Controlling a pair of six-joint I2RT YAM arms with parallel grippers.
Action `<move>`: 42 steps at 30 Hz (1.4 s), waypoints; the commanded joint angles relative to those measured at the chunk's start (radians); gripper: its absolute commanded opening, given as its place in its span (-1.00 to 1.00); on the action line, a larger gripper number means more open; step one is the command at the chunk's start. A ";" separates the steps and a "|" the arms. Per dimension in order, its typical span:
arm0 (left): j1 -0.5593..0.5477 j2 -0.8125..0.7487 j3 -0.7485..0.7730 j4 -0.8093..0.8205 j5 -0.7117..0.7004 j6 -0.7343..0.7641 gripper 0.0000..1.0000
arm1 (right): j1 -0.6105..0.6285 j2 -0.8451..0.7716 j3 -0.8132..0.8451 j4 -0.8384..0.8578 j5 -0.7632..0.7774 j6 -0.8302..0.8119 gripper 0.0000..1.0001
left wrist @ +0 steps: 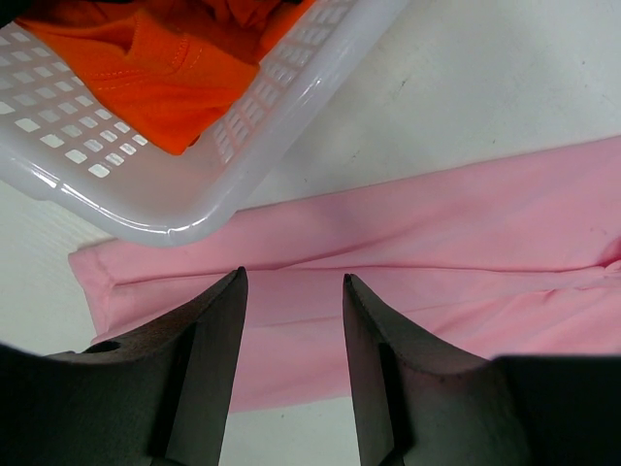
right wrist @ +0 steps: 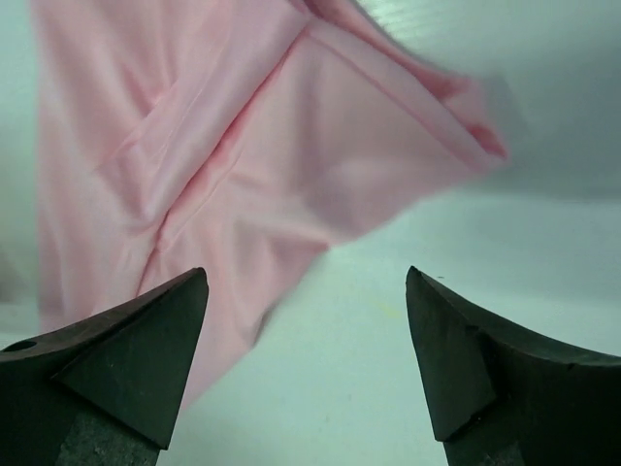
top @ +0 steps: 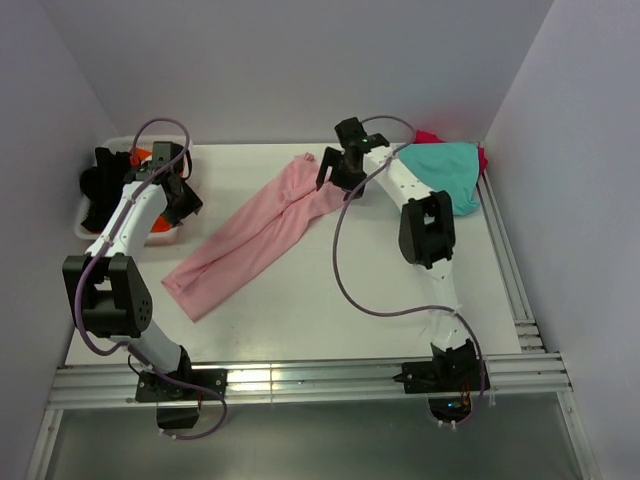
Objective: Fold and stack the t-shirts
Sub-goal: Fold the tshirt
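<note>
With the pink shirt [top: 262, 235] lying in a long band across the bench [top: 350, 300] and the right pincer [right wrist: 306, 291] and left pincer [left wrist: 291, 282] both spread and empty over it, a shallow pinch may catch one layer and spoil the fold.

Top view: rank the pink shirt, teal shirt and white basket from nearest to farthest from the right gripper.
1. Pink shirt, beside the right gripper.
2. Teal shirt, back right corner.
3. White basket, far left.

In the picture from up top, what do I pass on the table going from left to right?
white basket → light pink t-shirt → teal t-shirt
</note>
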 commanded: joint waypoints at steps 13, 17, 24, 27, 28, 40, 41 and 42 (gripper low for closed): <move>-0.007 -0.092 -0.153 -0.016 -0.023 -0.041 -0.01 | 0.189 -0.576 -0.733 0.198 -0.058 0.087 0.77; -0.016 -0.118 -0.201 -0.024 -0.039 -0.052 0.02 | 0.295 -0.532 -0.762 0.262 -0.090 0.136 0.75; -0.024 -0.033 -0.252 0.057 -0.162 -0.060 -0.02 | 0.324 -0.538 -0.738 0.231 -0.087 0.107 0.73; -0.027 0.059 -0.194 0.070 -0.199 -0.052 -0.02 | 0.324 -0.587 -0.773 0.214 -0.080 0.091 0.73; -0.027 0.089 -0.171 0.061 -0.205 -0.054 -0.03 | 0.323 -0.619 -0.788 0.213 -0.075 0.091 0.73; -0.148 0.344 0.018 -0.149 -0.202 -0.173 -0.29 | 0.282 -0.943 -1.110 0.231 -0.041 0.119 0.73; -0.170 0.344 0.009 -0.154 -0.188 -0.207 -0.29 | 0.269 -0.958 -1.124 0.229 -0.038 0.117 0.73; -0.193 0.345 -0.011 -0.159 -0.170 -0.225 -0.29 | 0.246 -0.974 -1.138 0.226 -0.035 0.110 0.73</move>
